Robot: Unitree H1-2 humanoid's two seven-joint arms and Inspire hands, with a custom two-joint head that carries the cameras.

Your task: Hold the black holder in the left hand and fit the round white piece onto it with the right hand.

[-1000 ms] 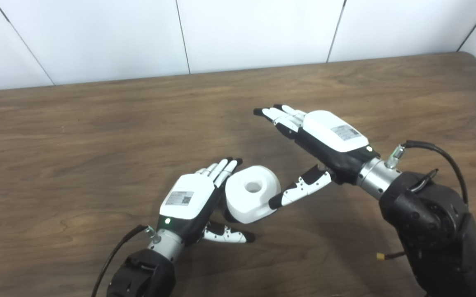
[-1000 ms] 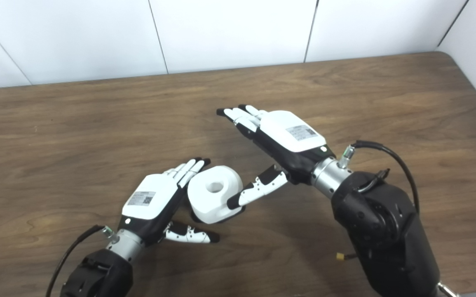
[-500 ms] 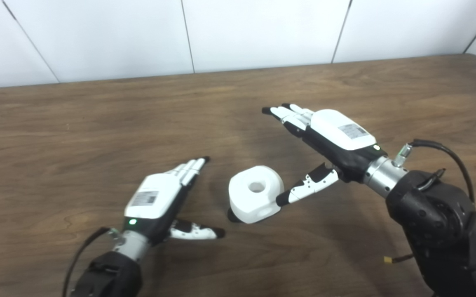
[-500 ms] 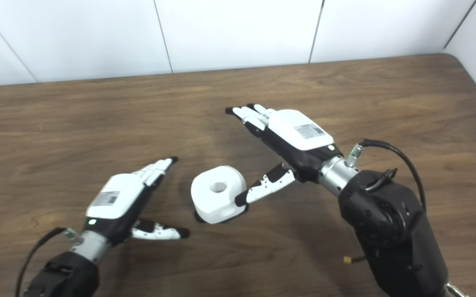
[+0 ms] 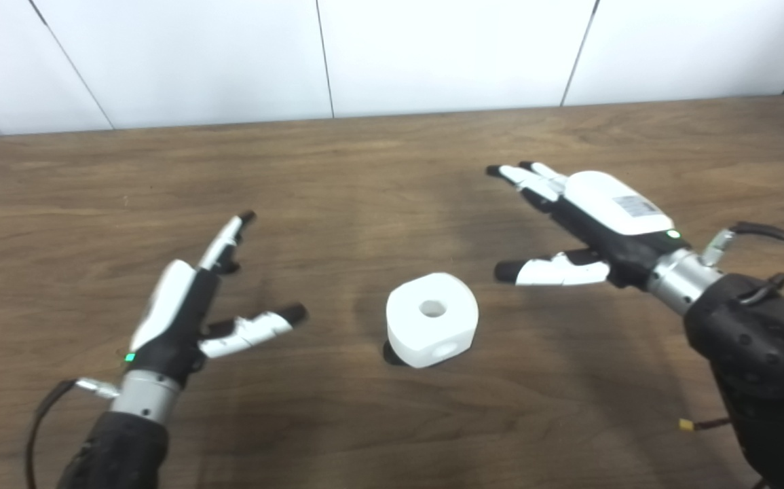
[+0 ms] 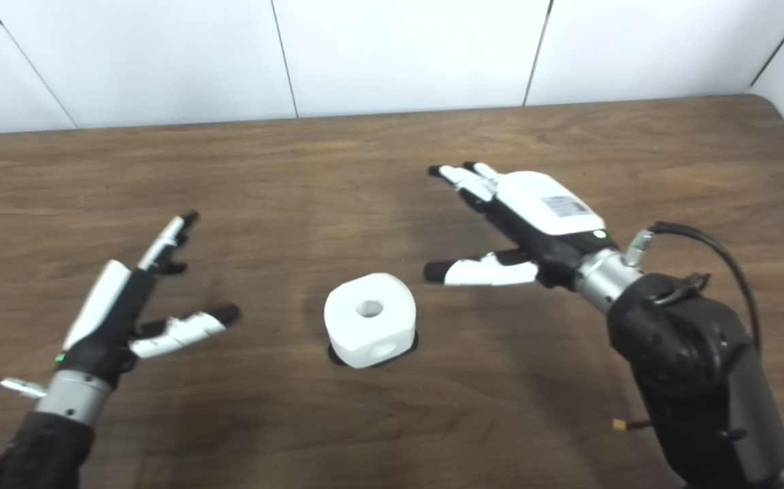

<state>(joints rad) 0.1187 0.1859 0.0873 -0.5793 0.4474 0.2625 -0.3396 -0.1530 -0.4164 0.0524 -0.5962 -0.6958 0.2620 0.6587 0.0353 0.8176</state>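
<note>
The round white piece (image 5: 432,327) with a hole in its top stands on the table near the middle. A thin black rim of the holder (image 6: 334,355) shows under its base. My left hand (image 5: 191,302) hovers open to the left of it, well apart, fingers spread and pointing away. Open as well, my right hand (image 5: 585,221) is up and to the right of the piece, its thumb pointing left toward it without touching. Neither hand holds anything.
The brown wooden table (image 5: 378,176) runs back to a white panelled wall (image 5: 432,54). My right forearm (image 5: 758,353) with its cable fills the lower right corner. The table's rounded right edge lies at the far right.
My left hand has let go of the white piece and drawn away to the left. The right hand has pulled back to the right, its thumb off the piece. The camera has also shifted.
</note>
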